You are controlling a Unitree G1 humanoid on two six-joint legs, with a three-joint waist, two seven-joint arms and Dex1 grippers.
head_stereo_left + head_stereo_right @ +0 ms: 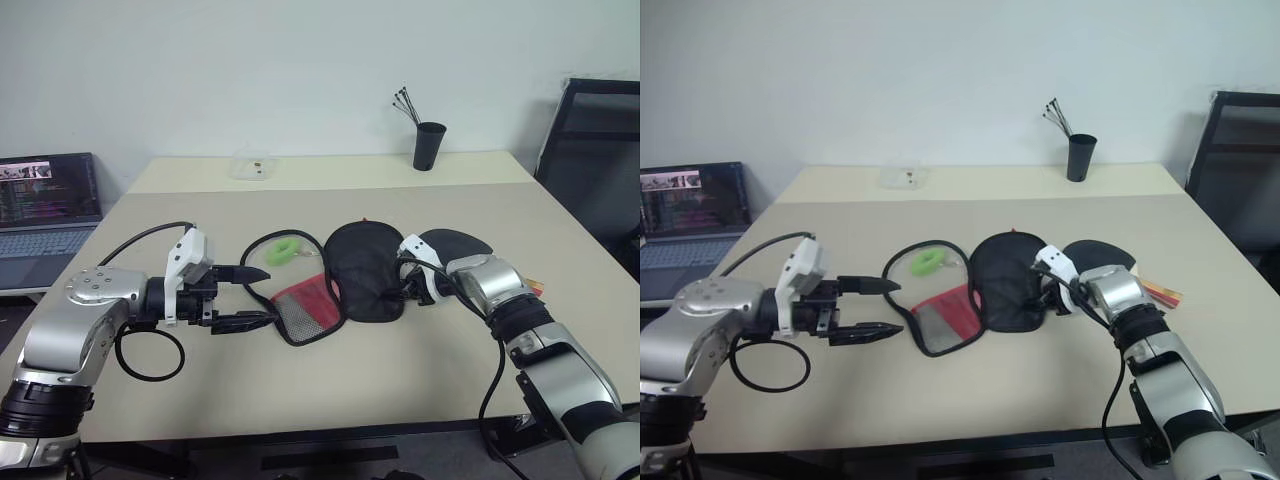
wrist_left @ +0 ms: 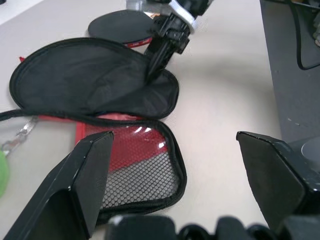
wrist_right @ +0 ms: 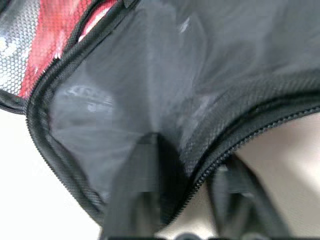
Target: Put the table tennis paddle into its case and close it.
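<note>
The right gripper (image 3: 170,200) opens around the open case's (image 1: 365,270) black flap edge mid-tabletop, left gripper (image 1: 245,297) spread empty; a slipping flap could cover the paddle (image 1: 458,243) behind.

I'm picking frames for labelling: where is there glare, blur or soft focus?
Left wrist view: white glare on the case at its red panel, own fingers soft. Right wrist view: fingers blurred, sheen on the fabric. Head views: even light, faint shadows under the right gripper.
</note>
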